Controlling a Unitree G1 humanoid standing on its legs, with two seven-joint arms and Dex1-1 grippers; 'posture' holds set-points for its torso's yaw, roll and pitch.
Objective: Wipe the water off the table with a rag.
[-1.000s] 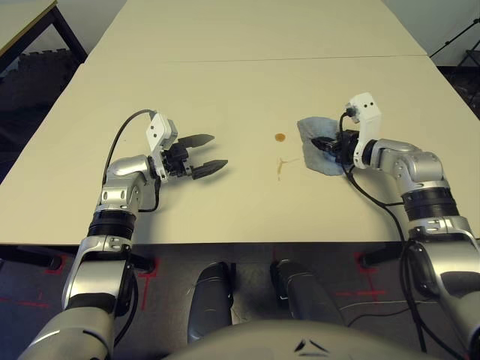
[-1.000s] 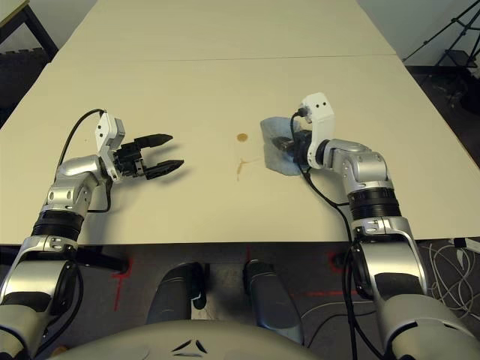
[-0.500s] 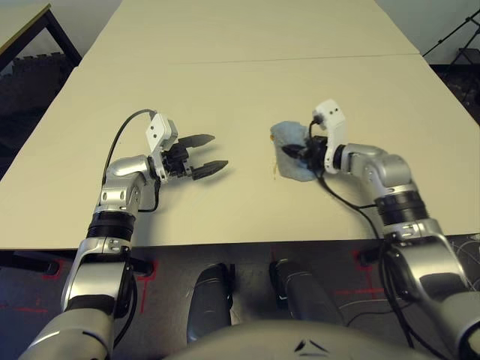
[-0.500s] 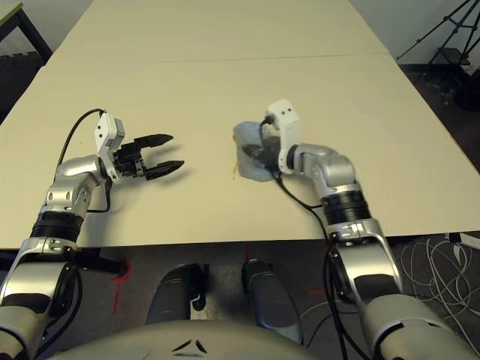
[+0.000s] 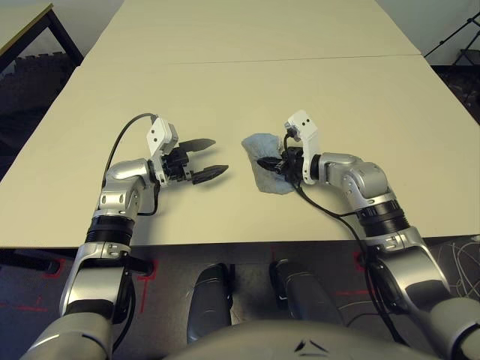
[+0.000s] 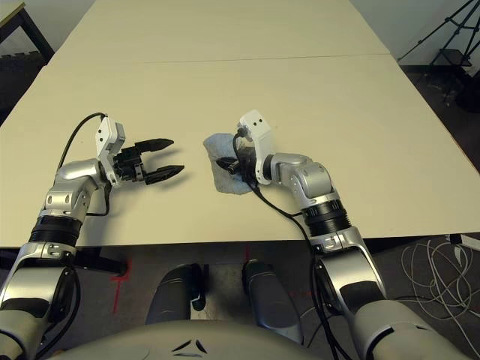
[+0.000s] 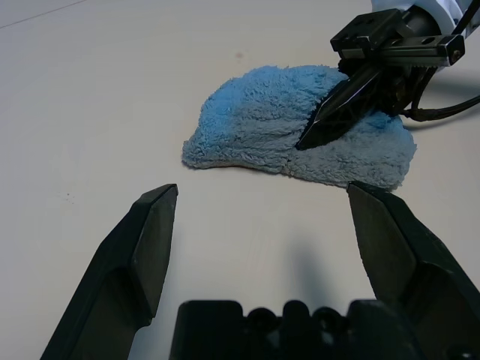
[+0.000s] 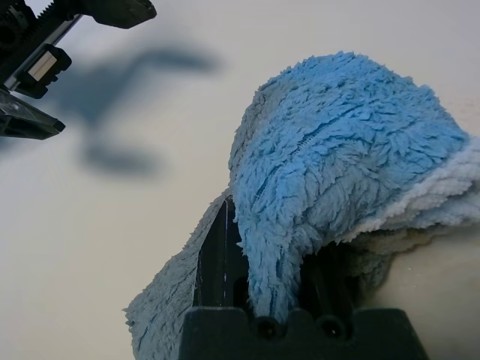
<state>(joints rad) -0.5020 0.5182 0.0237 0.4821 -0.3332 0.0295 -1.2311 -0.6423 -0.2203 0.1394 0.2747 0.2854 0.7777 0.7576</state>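
Observation:
The grey-blue fuzzy rag [image 5: 260, 144] lies bunched on the cream table [image 5: 225, 90], near its front middle. My right gripper [image 5: 268, 163] is shut on the rag [image 8: 337, 150], whose cloth is folded over its black fingers [image 8: 217, 255] and pressed to the tabletop. My left gripper [image 5: 211, 156] hovers open just left of the rag [image 7: 255, 127], empty and pointing at it. In the left wrist view the right gripper's fingers [image 7: 330, 112] rest on the cloth. The water is hidden; no amber drops show around the rag.
A thin seam line [image 5: 262, 60] crosses the table further back. A smaller yellow-edged table [image 5: 22, 19] stands at the far left. A dark tripod [image 5: 457, 37] stands beyond the right edge, and cables [image 6: 442, 262] lie on the floor at the right.
My right gripper has dragged the rag leftwards across the table, over the amber spot and streak, which no longer show. The left arm has stayed put.

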